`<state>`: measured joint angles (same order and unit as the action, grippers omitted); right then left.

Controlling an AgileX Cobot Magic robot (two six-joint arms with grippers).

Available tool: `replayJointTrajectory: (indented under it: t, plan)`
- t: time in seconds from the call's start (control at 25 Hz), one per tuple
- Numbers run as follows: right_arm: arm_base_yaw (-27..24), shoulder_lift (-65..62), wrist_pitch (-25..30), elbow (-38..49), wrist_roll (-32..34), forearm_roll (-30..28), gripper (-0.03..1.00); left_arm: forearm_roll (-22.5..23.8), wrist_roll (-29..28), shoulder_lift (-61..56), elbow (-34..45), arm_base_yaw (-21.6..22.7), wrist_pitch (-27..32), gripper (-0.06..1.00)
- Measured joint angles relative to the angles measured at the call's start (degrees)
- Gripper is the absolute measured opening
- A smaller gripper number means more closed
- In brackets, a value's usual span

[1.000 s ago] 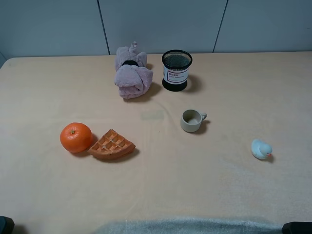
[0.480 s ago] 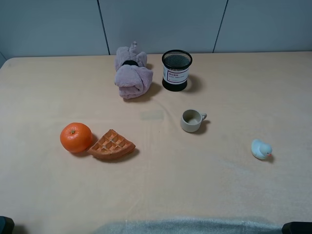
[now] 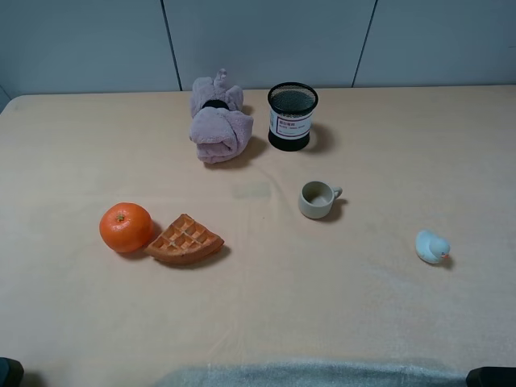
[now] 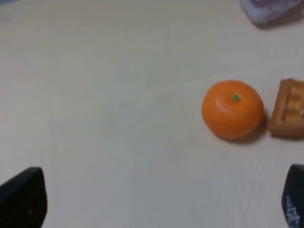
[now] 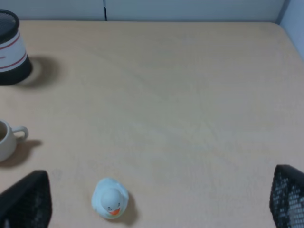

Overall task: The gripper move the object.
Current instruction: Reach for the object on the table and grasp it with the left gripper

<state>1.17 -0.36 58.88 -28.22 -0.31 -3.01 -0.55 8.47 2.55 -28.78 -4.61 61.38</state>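
Observation:
The round bright orange fruit sits on the beige table at the left, touching the orange-brown waffle wedge beside it. It also shows in the left wrist view, well ahead of my left gripper. That gripper's black fingertips stand wide apart, open and empty. My right gripper is open and empty too, with the small light blue duck on the table between its fingers' lines. In the high view only dark arm corners show at the bottom edge.
A mauve plush toy and a black mesh pen cup stand at the back. A small grey-green mug sits mid-table. The light blue duck sits at the right. A grey cloth edge lies at the front.

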Motion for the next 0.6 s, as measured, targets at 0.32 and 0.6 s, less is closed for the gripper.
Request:
replayJointTrajectory:
  t: [0.32,0.6]
  plan:
    - [0.0,0.0,0.0,0.0,0.0,0.0,0.69,-0.3,3.5,15.4,-3.8,0.0,-0.6,0.99]
    - [0.0,0.0,0.0,0.0,0.0,0.0,0.69,-2.0,8.5,27.9,-7.3,0.0,-1.8,0.99]
